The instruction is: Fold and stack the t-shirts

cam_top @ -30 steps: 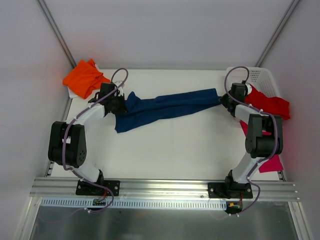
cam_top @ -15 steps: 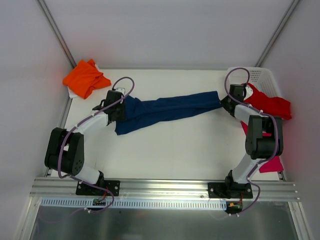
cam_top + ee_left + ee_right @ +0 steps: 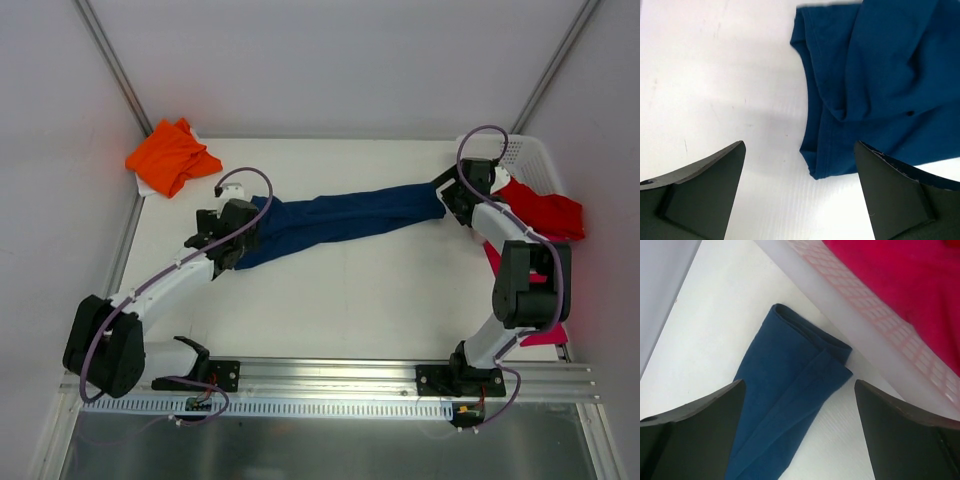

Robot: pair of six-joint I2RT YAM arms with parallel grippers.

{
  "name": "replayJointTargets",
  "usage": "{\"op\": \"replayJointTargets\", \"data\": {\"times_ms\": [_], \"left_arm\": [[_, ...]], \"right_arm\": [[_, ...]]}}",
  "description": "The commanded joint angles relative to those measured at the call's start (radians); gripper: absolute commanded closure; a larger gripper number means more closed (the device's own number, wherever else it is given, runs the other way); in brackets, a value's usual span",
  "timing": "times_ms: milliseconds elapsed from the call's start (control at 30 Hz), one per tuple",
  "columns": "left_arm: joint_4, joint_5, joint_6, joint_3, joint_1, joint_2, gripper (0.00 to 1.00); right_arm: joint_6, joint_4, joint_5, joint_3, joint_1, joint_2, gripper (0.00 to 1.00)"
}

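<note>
The navy blue t-shirt (image 3: 340, 215) lies on the white table as a long narrow band, running from left to right. My left gripper (image 3: 238, 245) hovers open over its left end; in the left wrist view the shirt's hemmed corner (image 3: 822, 160) lies on the table between the wide-spread fingers (image 3: 705, 175). My right gripper (image 3: 448, 195) stands open over the right end, where the folded edge (image 3: 800, 340) lies loose beside the basket wall. Neither gripper holds any cloth. An orange t-shirt (image 3: 170, 155) lies bunched at the far left corner.
A white mesh basket (image 3: 520, 150) stands at the far right with a red t-shirt (image 3: 540, 208) draped in it; its wall (image 3: 855, 315) is close to my right fingers. A magenta t-shirt (image 3: 545, 325) hangs at the table's right edge behind the right arm.
Both grippers have opened and let go of the navy t-shirt, which now rests on the table. The left arm has swung towards the near side.
</note>
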Motion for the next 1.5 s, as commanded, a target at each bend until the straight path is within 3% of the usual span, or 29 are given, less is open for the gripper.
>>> {"op": "replayJointTargets", "data": {"times_ms": [0,33,67,300,333,367,400,433,533,567,667,700,767,1100,1267,1467], "left_arm": [[0.0,-0.108,-0.084,-0.003,-0.045,-0.124,0.09],[0.002,-0.083,-0.089,0.0,-0.051,-0.134,0.08],[0.0,-0.066,-0.098,0.008,-0.063,-0.147,0.01],[0.035,0.084,-0.263,0.017,-0.085,-0.079,0.01],[0.043,0.118,-0.324,0.019,-0.083,-0.047,0.02],[0.058,0.135,-0.354,0.02,-0.085,-0.032,0.02],[0.059,0.153,-0.374,0.022,-0.083,-0.016,0.04],[0.078,0.168,-0.404,0.023,-0.085,0.013,0.06],[0.132,0.202,-0.432,0.019,-0.083,0.057,0.25],[0.14,0.202,-0.437,0.019,-0.085,0.066,0.49],[0.152,0.172,-0.454,0.027,-0.083,0.105,0.76],[0.154,0.166,-0.457,0.03,-0.083,0.112,0.9],[0.154,0.144,-0.471,0.04,-0.083,0.146,1.0],[0.157,0.17,-0.567,0.099,-0.043,0.338,1.0],[0.183,0.167,-0.641,0.076,-0.002,0.363,1.0],[0.261,0.369,-0.655,0.103,0.139,0.455,1.0]], "right_arm": [[0.011,-0.178,0.174,-0.054,-0.081,-0.047,0.04],[0.011,-0.173,0.162,-0.065,-0.078,-0.084,0.04],[0.01,-0.158,0.152,-0.066,-0.075,-0.101,0.04],[-0.065,-0.003,-0.085,-0.034,-0.01,-0.129,0.19],[-0.073,0.0,-0.126,-0.005,0.016,-0.109,0.36],[-0.091,0.002,-0.137,0.004,0.045,-0.104,0.72],[-0.092,0.003,-0.138,0.013,0.045,-0.099,0.73],[-0.111,0.006,-0.13,0.021,0.071,-0.093,0.99],[-0.137,0.009,-0.131,0.053,0.108,-0.081,1.0],[-0.141,0.009,-0.134,0.065,0.113,-0.07,1.0],[-0.141,0.011,-0.147,0.064,0.123,-0.061,0.99],[-0.139,0.009,-0.147,0.05,0.125,-0.061,1.0],[-0.131,0.011,-0.153,0.024,0.126,-0.07,1.0],[-0.107,0.063,-0.179,-0.255,0.125,-0.322,0.99],[-0.084,-0.003,-0.174,-0.414,0.126,-0.588,1.0],[-0.079,-0.174,-0.165,-0.507,0.126,-0.947,0.99]]}}
